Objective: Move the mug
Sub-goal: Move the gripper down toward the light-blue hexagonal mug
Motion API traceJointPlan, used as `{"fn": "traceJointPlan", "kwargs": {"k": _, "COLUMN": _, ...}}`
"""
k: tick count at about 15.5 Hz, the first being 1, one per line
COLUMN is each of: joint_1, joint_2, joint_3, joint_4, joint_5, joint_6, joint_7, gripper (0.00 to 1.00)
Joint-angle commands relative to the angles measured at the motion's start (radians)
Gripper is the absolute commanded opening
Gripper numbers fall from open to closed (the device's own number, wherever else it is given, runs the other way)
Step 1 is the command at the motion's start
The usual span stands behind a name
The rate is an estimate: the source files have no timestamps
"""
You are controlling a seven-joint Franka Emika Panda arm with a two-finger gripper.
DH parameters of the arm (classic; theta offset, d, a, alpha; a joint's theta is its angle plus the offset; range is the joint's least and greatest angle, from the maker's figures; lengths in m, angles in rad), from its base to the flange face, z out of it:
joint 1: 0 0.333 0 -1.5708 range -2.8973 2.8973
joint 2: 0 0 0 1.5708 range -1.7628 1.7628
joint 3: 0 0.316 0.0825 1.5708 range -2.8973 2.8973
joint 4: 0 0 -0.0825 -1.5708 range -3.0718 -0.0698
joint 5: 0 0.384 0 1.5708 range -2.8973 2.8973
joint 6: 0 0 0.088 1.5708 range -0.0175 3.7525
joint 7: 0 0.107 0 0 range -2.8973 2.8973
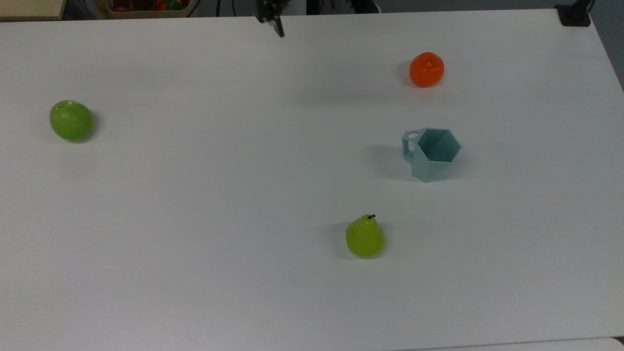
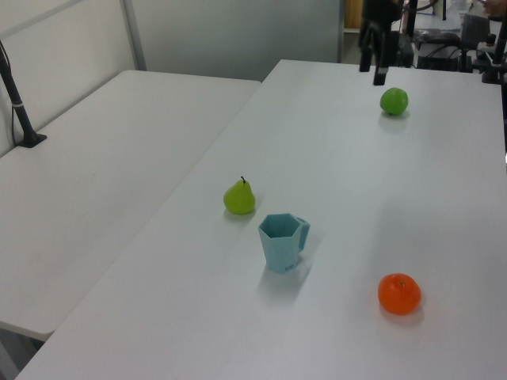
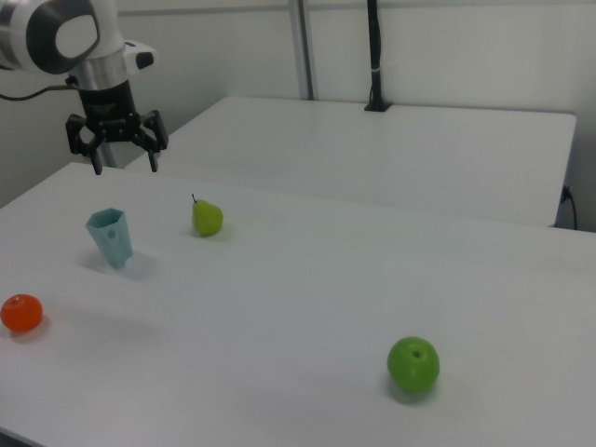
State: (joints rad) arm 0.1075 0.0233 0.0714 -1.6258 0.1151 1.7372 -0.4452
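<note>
A broad white table (image 1: pixel 219 195) fills the scene, with a second white table (image 2: pixel 103 182) butted against it on the left view's left and pale wall panels behind; the pale blue-teal faceted plastic mug (image 1: pixel 432 154) stands upright on the bare tabletop, its hexagonal rim open upward and its small angular handle with a round hole turned toward the top view's upper left; it sits between a round orange fruit (image 1: pixel 426 69) above it in the top view and a yellow-green pear with a dark stem (image 1: pixel 364 236) below and to its left, touching neither; a green apple (image 1: pixel 71 120) lies well apart, near the top view's left edge; the black two-finger gripper (image 3: pixel 120 160) hangs from the white and grey robot arm (image 3: pixel 65 37) above the table, pointing down, its fingers (image 3: pixel 97 158) spread apart and holding nothing; in the right view it hovers above and behind the mug (image 3: pixel 110 237), clear of it; in the left view the gripper (image 2: pixel 374 59) shows near the far table edge, just beside the apple (image 2: pixel 394 100); a bin of coloured items (image 1: pixel 146 6) sits beyond the table's far edge in the top view.
</note>
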Motion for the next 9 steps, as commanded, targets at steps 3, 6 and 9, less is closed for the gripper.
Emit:
{"fn": "traceJointPlan", "kwargs": {"k": 3, "joint_1": 0.009, "joint_2": 0.062, "joint_3": 0.105, "joint_4": -0.032, "joint_5": 0.001, "joint_6": 0.148, "joint_7": -0.026, "gripper": 0.9}}
{"fn": "traceJointPlan", "kwargs": {"k": 6, "joint_1": 0.037, "joint_2": 0.096, "joint_3": 0.108, "joint_4": -0.046, "joint_5": 0.003, "joint_6": 0.211, "joint_7": -0.021, "gripper": 0.83}}
{"fn": "traceJointPlan", "kwargs": {"k": 9, "joint_1": 0.075, "joint_2": 0.136, "joint_3": 0.108, "joint_4": -0.078, "joint_5": 0.001, "joint_6": 0.313, "joint_7": 0.003, "gripper": 0.78}}
